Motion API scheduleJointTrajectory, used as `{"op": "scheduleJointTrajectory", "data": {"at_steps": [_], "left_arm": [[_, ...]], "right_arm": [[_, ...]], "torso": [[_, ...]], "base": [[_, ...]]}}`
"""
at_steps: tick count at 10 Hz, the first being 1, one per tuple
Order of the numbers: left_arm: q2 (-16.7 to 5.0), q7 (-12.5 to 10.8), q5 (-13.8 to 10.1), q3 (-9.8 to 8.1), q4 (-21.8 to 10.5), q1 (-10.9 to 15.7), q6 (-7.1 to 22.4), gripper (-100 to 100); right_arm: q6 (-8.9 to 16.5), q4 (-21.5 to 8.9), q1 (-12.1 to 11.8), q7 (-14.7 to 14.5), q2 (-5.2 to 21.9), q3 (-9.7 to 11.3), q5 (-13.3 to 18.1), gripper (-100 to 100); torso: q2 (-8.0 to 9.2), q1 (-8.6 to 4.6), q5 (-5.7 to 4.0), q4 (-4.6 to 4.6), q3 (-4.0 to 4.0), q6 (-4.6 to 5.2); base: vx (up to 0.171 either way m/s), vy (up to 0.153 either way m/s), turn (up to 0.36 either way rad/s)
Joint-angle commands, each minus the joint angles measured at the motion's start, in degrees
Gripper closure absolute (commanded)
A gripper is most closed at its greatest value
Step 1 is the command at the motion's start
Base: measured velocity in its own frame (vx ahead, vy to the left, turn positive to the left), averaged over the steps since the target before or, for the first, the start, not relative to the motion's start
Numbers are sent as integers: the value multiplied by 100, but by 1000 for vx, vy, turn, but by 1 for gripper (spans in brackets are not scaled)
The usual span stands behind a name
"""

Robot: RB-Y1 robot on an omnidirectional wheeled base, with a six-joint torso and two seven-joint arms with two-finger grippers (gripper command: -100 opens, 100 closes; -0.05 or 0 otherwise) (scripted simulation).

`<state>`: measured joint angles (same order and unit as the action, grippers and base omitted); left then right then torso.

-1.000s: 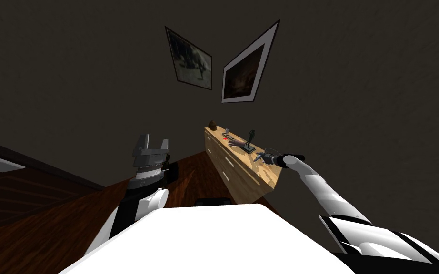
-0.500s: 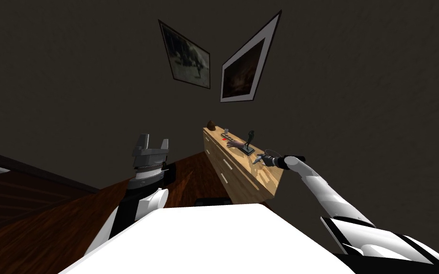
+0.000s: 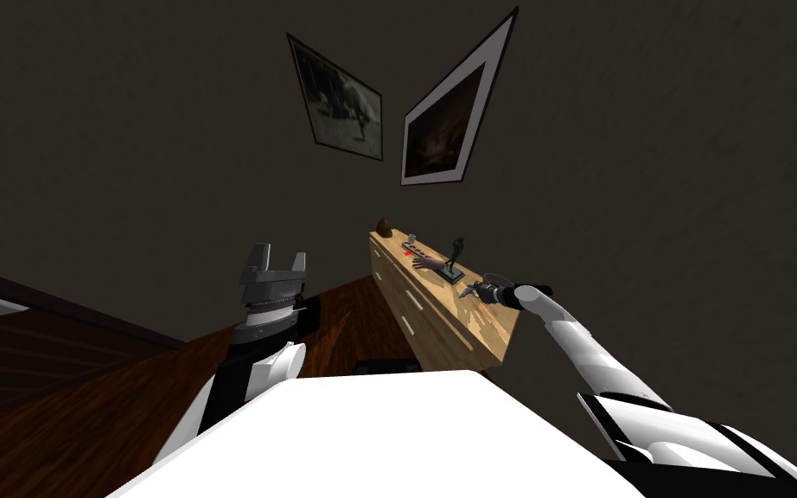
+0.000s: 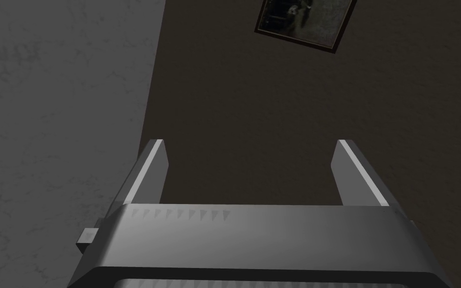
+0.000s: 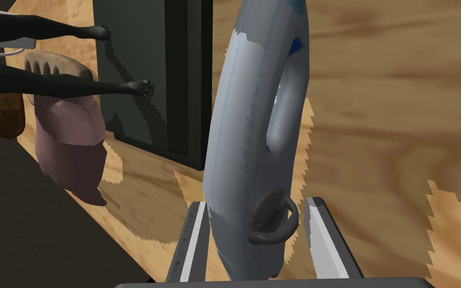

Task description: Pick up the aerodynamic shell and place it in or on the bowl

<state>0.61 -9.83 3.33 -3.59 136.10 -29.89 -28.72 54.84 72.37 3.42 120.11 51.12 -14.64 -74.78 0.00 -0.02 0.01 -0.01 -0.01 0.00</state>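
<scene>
Shell (image 5: 244,125), grey-blue, pinched in right tool (image 5: 255,202) over wooden dresser (image 3: 427,324); left tool (image 4: 250,142) spread, raised.

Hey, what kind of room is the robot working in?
Probably a living room or hallway in a house: a wooden sideboard with drawers against a dark wall, framed pictures hanging above it, and a dark wood floor.

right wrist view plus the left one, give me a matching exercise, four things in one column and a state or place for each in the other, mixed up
Things
1 left gripper
2 blue-grey shell
3 dark base
4 pinkish hand model

States or places
a lying on the wooden top
b open, holding nothing
c between the fingers of the right gripper
d carrying the feet of a black figure

Pairs: 1-b, 2-c, 3-d, 4-a
</scene>
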Motion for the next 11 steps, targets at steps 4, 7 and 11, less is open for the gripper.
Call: {"op": "scheduleJointTrajectory", "data": {"at_steps": [4, 7, 11], "left_arm": [[0, 0, 0, 0, 0, 0, 0, 0], [0, 0, 0, 0, 0, 0, 0, 0], [0, 0, 0, 0, 0, 2, 0, 0]], "right_arm": [[-1, 0, 0, 0, -1, 1, 0, 0], [119, -71, 160, 6, 237, -150, -3, 100], [474, -282, 347, 48, 681, -366, 16, 100]], "torso": [[4, -2, 1, 2, 3, 3], [6, 0, 2, 2, 4, 3], [74, -2, 12, 21, 45, 8]], "base": [[0, 0, 0], [-26, -6, 54], [-151, -34, 157]]}}
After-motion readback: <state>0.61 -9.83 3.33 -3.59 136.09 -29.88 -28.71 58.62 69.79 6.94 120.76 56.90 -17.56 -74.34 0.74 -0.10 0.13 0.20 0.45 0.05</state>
